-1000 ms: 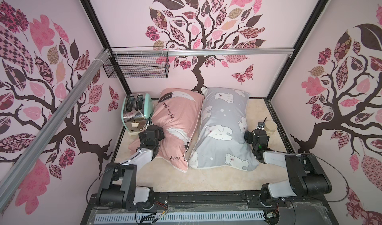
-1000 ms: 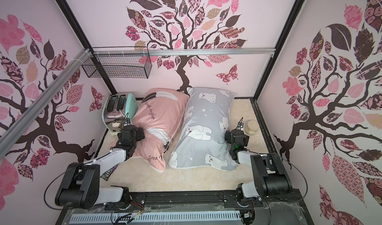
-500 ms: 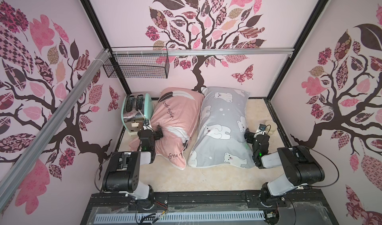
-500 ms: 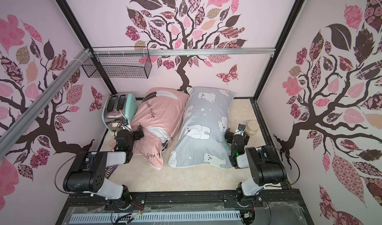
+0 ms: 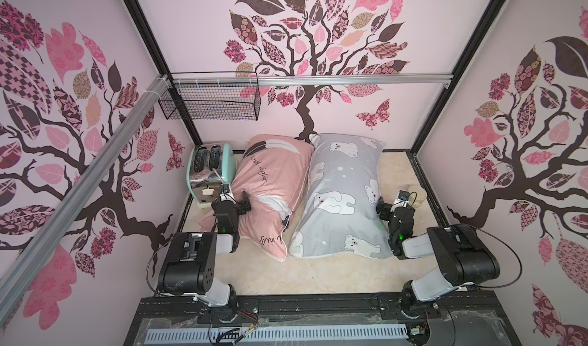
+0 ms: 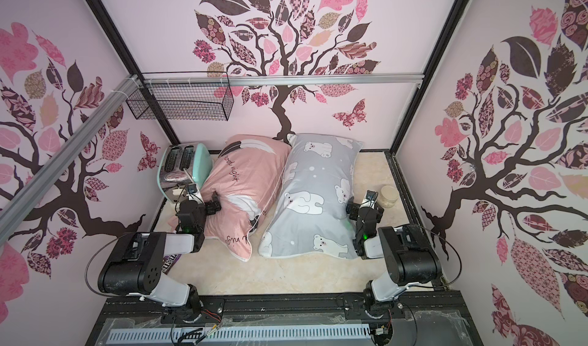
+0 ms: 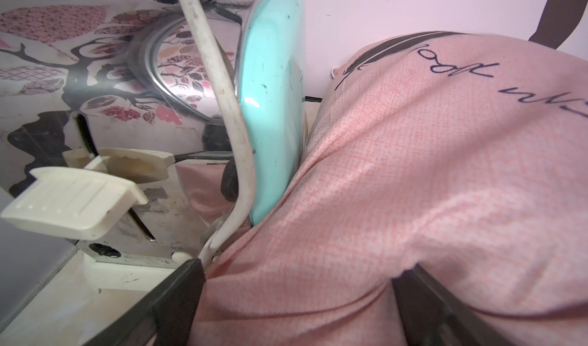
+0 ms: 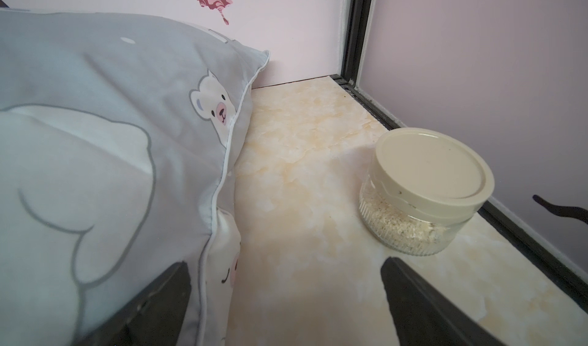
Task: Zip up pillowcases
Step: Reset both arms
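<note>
Pink pillowcase (image 6: 245, 185) touching grey pillowcase (image 6: 313, 195)

My left arm (image 5: 191, 261) is folded at the lower left of the frame in both top views, elbow low, forearm running up to the wrist. The left pincer (image 5: 234, 198) points up-frame with its jaws spread wide. In the left wrist view its fingers (image 7: 178, 296) show at the bottom edge, far apart. My right arm (image 5: 458, 258) mirrors this at the lower right, with the right pincer (image 5: 393, 205) gaping just as wide. A green light glows on each wrist.
</note>
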Action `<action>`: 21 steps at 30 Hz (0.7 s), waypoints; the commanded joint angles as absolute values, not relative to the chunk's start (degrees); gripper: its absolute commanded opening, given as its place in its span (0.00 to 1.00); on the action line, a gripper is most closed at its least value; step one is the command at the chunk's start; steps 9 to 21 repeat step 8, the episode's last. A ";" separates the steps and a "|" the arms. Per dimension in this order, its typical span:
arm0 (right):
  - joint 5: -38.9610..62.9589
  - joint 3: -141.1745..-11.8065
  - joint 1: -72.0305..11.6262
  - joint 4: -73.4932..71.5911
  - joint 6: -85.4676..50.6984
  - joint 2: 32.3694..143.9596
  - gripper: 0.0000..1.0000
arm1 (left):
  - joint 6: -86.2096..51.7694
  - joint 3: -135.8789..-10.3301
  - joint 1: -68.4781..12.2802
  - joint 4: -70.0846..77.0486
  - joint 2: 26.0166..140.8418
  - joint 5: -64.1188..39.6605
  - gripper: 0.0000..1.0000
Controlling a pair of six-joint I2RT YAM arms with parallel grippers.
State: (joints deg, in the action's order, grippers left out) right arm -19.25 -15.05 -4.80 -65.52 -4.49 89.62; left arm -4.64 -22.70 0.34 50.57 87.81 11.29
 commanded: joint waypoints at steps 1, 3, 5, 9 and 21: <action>-18.89 -16.49 -5.10 -65.89 -3.78 89.49 0.99 | -3.46 -22.30 0.25 49.45 89.46 11.87 0.98; -18.75 -16.82 -5.14 -65.09 -3.95 89.40 0.99 | -3.47 -22.25 0.20 49.51 89.39 11.87 0.98; -18.80 -16.40 -5.09 -65.52 -3.93 89.17 0.99 | -3.43 -22.24 0.32 49.57 89.40 11.87 0.98; -18.86 -15.89 -5.13 -66.27 -3.87 88.87 0.99 | -3.51 -22.26 0.31 49.56 89.36 11.87 0.92; -18.86 -15.89 -5.13 -66.27 -3.87 88.87 0.99 | -3.51 -22.26 0.31 49.56 89.36 11.87 0.92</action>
